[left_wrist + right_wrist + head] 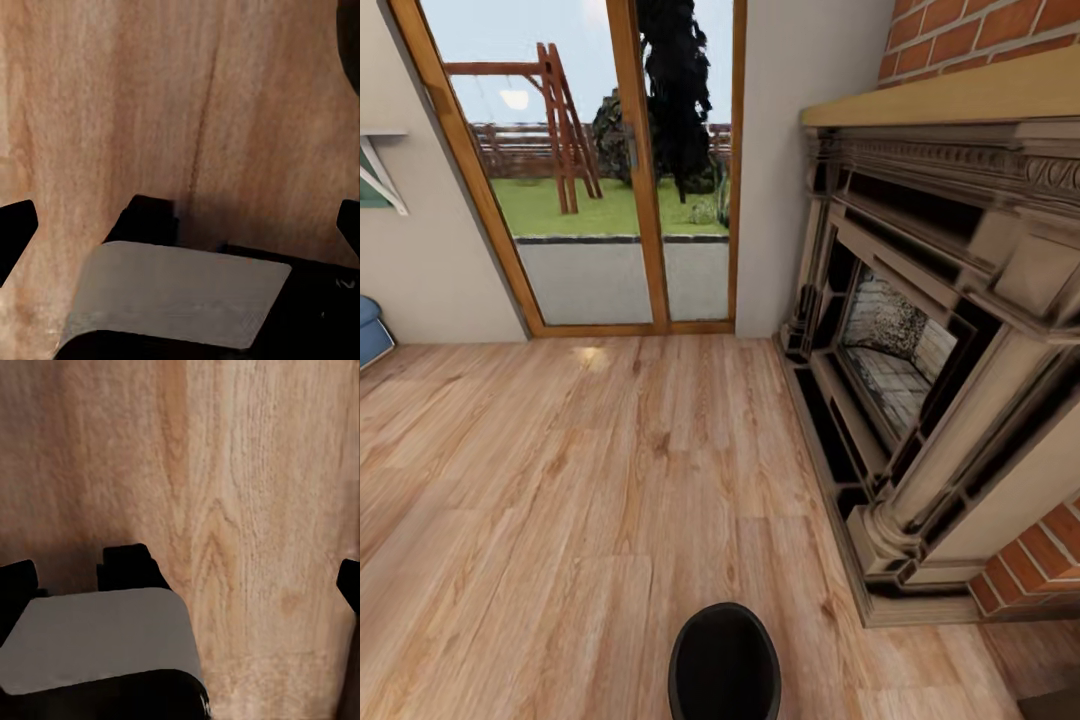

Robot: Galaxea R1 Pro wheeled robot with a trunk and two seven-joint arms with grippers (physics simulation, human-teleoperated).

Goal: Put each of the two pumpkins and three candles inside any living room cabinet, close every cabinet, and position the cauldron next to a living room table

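The pumpkins, candles, low brown cabinet and cauldron are all out of view. In the left wrist view my left gripper [180,225] hangs open over bare wood floor, one dark fingertip [15,229] at each side edge and nothing between them. In the right wrist view my right gripper [184,585] is open the same way, its fingertips [18,582] wide apart above the floor. Both wrist views show a grey plate [176,296] of my own base below the gripper.
A large ornate fireplace [920,380] with a brick surround stands along the right. A wood-framed glass door [610,170] to the garden is straight ahead. A blue seat edge [370,330] pokes in at the left. Wood floor [610,480] stretches between; my black trunk [723,665] shows at the bottom.
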